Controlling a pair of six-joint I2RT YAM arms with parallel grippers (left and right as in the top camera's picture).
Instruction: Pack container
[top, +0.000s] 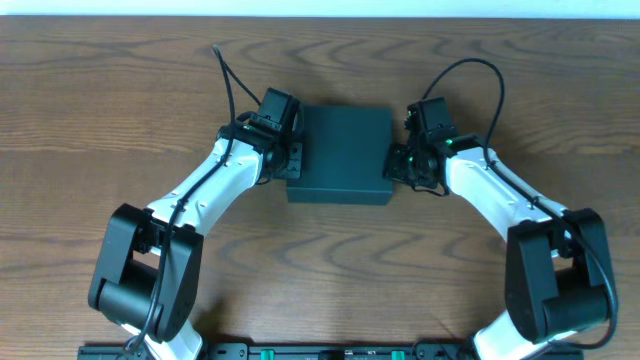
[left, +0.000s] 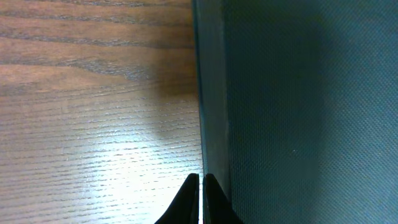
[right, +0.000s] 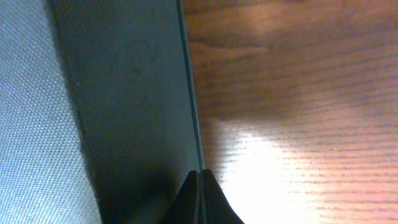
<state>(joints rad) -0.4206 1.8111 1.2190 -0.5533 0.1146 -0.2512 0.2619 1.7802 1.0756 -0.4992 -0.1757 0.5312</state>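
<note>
The dark teal-black square matte container (top: 342, 152) sits at the middle of the brown wooden table (top: 120, 90). The left gripper (left: 202, 186) is closed at its left wall and the right gripper (right: 200, 184) is closed at its right wall. Each wrist view shows the fingertips, closed at the box's thin edge.

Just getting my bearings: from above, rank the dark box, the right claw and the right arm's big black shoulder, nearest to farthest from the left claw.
1. The box, right beside the left claw.
2. The right claw, across the box.
3. The black shoulder, bottom right.
</note>
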